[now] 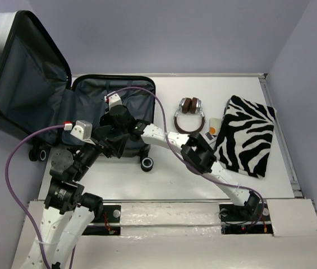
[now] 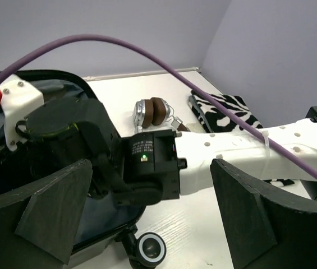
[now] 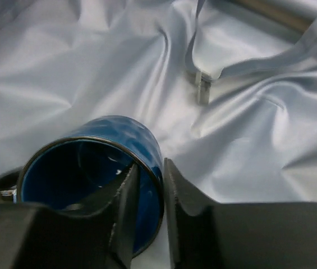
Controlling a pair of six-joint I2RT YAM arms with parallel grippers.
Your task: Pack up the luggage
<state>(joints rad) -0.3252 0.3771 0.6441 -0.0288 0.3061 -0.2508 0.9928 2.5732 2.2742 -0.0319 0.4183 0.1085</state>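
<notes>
Right gripper (image 3: 150, 163): jaws narrowly apart astride the rim of a blue mug (image 3: 119, 140), one finger inside and one outside. Can't tell if they're clamped or loose. Left gripper (image 2: 151, 162): jaws wide, holding nothing, hovering by the near edge of the luggage.

The luggage (image 1: 26, 78) lies open at the table's left rear, lid propped up. The mug lies on its side on the grey lining, near a strap buckle (image 3: 203, 89).

Step looks like dropping off the mug. Next move likely needs the jaws wider and a clean lift off the rim without dragging the mug.

Headphones (image 1: 189, 112) and a zebra-print pouch (image 1: 248, 134) sit unpacked on the table to the right.

White table (image 1: 124, 182): open luggage (image 1: 23, 78) left, headphones (image 1: 189, 115) centre, zebra-print cloth (image 1: 248, 134) right.
</notes>
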